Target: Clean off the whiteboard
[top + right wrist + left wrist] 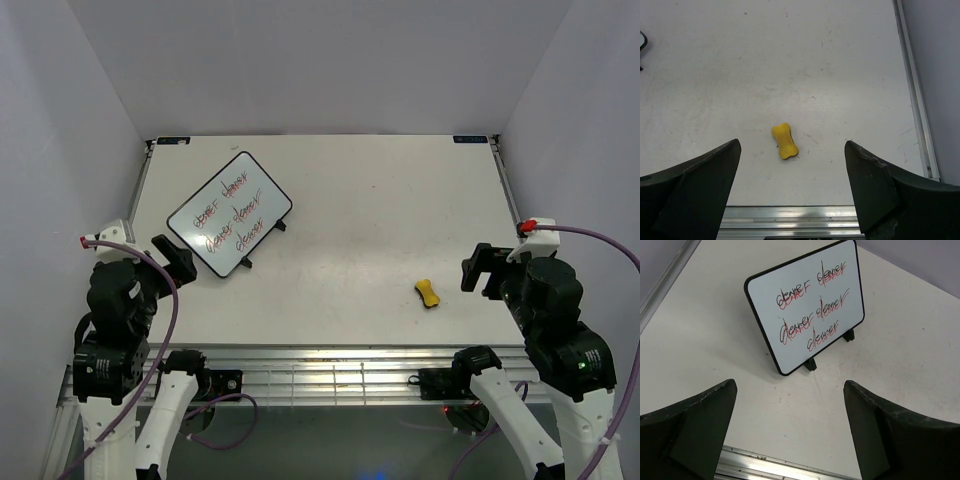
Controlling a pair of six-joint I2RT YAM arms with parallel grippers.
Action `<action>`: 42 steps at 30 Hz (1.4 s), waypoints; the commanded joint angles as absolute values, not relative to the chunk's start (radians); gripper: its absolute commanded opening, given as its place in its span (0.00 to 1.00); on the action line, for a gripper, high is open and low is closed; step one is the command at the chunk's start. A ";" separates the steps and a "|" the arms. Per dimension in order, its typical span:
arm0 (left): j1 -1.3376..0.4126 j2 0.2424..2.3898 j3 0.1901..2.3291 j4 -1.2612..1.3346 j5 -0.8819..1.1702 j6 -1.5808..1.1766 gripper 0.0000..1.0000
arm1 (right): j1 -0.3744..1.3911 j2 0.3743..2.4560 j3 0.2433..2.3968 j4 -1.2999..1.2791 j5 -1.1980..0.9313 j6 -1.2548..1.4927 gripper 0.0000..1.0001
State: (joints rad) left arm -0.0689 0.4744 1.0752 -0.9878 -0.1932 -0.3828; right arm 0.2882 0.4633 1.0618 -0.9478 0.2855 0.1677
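Whiteboard point(230, 213) sat on the far-left part of the white table point(400, 190), turned diagonally to the table edges. It was covered w/ red and black handwriting point(812, 315), the same word repeated in approx. three rows, with black strokes over red. It had a thin black rim and rounded corners. Two small black feet point(811, 363) showed along its long edge on the table-centre side. Board looked slightly propped in the left wrist view, but the exact tilt couldn't be told.

Left gripper point(175, 257) was high above the table, well short of the board, not touching it. Its jaws were spread wide w/ nothing between them. In the left wrist view the board lay ahead of the dark fingers point(695, 425), w/ bare table between.

Right gripper point(480, 268) was at the near-right of the table, its jaws also spread wide and empty. A small yellow peanut-shaped eraser point(428, 293) lay flat on the table just left of it, apart from the fingers point(885, 190). It was well apart from the whiteboard.

An aluminium rail point(330, 365) ran along the near table edge.
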 commanded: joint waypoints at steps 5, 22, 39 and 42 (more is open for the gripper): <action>-0.072 0.529 1.057 -0.936 -0.048 -0.411 0.98 | 0.285 0.450 1.003 -0.853 0.188 0.147 0.90; 0.124 0.787 0.675 -0.338 0.196 -0.666 0.98 | 0.285 0.443 0.851 -0.617 -0.282 0.084 0.90; 0.532 1.146 0.398 0.527 0.719 -0.762 0.96 | 0.287 0.426 0.896 -0.542 -0.557 0.023 0.90; 0.532 1.221 0.345 0.695 0.804 -0.785 0.93 | 0.287 0.407 0.900 -0.522 -0.604 0.018 0.90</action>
State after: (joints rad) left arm 0.5282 1.1835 0.3798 0.4362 0.6640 -0.7528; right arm 0.2882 0.4339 0.8528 -0.5945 -0.5232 0.0414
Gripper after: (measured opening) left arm 0.938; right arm 0.898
